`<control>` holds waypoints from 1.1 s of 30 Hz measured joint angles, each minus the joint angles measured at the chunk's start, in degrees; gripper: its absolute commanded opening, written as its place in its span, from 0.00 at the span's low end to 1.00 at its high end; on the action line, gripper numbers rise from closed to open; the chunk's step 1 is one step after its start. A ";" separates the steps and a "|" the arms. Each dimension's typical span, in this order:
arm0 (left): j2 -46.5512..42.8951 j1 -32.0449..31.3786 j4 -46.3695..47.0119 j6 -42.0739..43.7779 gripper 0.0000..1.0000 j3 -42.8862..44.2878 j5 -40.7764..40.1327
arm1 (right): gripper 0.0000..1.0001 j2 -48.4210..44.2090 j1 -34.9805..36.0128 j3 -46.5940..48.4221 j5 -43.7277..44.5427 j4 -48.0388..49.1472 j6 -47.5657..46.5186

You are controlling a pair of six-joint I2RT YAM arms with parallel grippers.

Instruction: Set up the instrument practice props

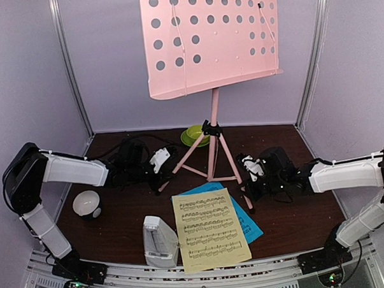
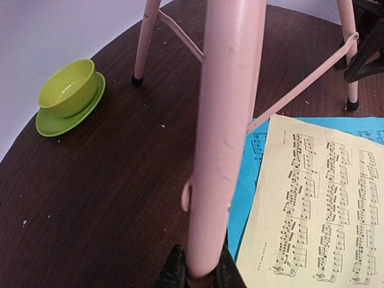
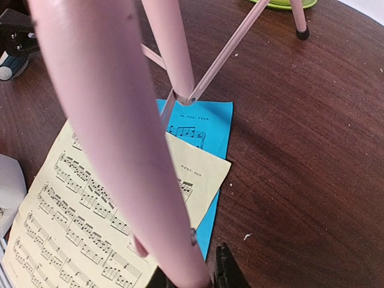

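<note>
Behind both sets of jaws, toward the arm bases, the metronome stands upright just beside the yellow page, which overlaps the blue page on the table. Farther in, the left gripper is clamped on one tripod leg of the pink music stand, and the right gripper is clamped on another leg. Beyond the jaws, past the stand's pole, a green bowl sits on its saucer.

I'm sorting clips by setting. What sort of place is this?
Likely a robot test booth, not a music room: plain lilac walls enclose one dark table, robot arms are mounted at its near edge, and a pink music stand stands on it.
</note>
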 measured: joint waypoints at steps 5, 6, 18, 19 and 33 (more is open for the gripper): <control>0.00 0.00 0.94 -0.20 0.00 -0.42 0.09 | 0.00 -0.66 0.00 -0.92 0.15 0.48 0.37; 0.00 0.00 0.94 -0.24 0.00 -0.42 0.13 | 0.00 -0.76 0.00 -1.16 0.15 0.70 0.46; 8.11 -0.20 -3.87 0.04 0.00 10.84 1.11 | 0.00 -3.48 -0.98 -4.00 3.17 2.54 3.13; 9.07 -0.24 -4.61 0.26 0.00 12.50 1.09 | 0.00 -3.61 -1.14 -4.00 3.74 2.54 3.48; 20.74 -0.55 -13.29 1.18 0.00 30.38 -1.88 | 0.00 -1.01 0.31 -0.72 12.66 0.90 8.76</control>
